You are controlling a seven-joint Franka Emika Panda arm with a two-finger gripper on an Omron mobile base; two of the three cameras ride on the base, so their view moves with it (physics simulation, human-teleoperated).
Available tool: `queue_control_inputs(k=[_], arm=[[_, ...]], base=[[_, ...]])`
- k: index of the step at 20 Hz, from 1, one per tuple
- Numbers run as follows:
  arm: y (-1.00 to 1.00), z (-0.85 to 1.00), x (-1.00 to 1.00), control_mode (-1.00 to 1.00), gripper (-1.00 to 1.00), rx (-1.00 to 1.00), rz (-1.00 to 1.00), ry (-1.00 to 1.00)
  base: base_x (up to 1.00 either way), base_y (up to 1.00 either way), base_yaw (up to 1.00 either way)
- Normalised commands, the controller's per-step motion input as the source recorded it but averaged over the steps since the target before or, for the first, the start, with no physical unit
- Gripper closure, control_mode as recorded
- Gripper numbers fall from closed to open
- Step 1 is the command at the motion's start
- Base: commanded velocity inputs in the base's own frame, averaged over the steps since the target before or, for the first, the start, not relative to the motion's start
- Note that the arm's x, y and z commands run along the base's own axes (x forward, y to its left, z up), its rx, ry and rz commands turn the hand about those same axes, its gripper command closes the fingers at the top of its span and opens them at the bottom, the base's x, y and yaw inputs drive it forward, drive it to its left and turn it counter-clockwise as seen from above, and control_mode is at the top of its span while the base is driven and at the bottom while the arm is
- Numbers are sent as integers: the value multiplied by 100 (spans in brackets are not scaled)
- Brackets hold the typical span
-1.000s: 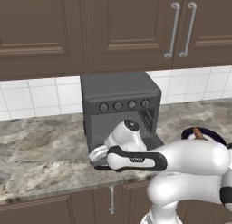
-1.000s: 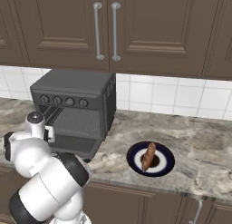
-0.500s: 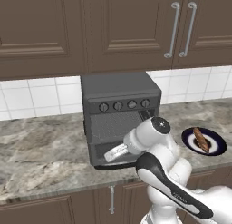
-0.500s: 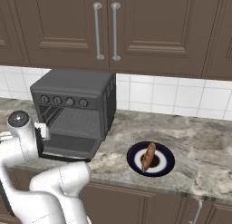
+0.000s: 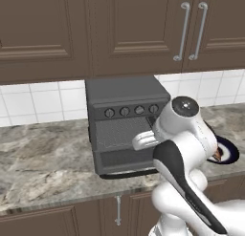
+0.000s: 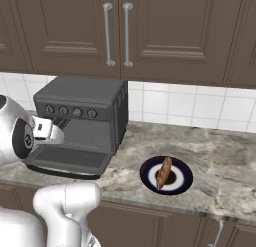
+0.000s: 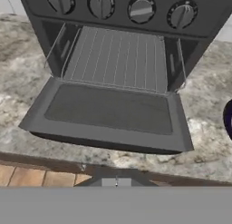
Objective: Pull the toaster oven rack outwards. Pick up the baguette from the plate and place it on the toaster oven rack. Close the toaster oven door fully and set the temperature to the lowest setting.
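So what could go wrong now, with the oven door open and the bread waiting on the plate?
The toaster oven door lies flat in front of the rack, so reaching in could bump it. The claw is shut and must open before gripping the rack. The slim baguette could roll off the plate if nudged.

Even soft light, faint shadows, perhaps slightly blurry

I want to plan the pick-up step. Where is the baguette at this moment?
In the right base view, the baguette lies on the plate on the counter, to the right of the toaster oven and its open door.
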Motion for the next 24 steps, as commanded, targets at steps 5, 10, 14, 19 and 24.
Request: queue_control_inputs(k=[5, 10, 14, 19, 24], arm=[[-99, 10, 1, -100, 100, -5, -42, 9], [-100, -5, 0, -100, 100, 15, -23, 0], [-100, -20, -7, -100, 100, 15, -8, 0], [-100, -33, -3, -100, 100, 4, -7, 0], [-74, -28, -5, -100, 100, 0, -2, 1]], base=[[0, 0, 0], [0, 0, 0], [0, 0, 0], [0, 0, 0], [0, 0, 0]])
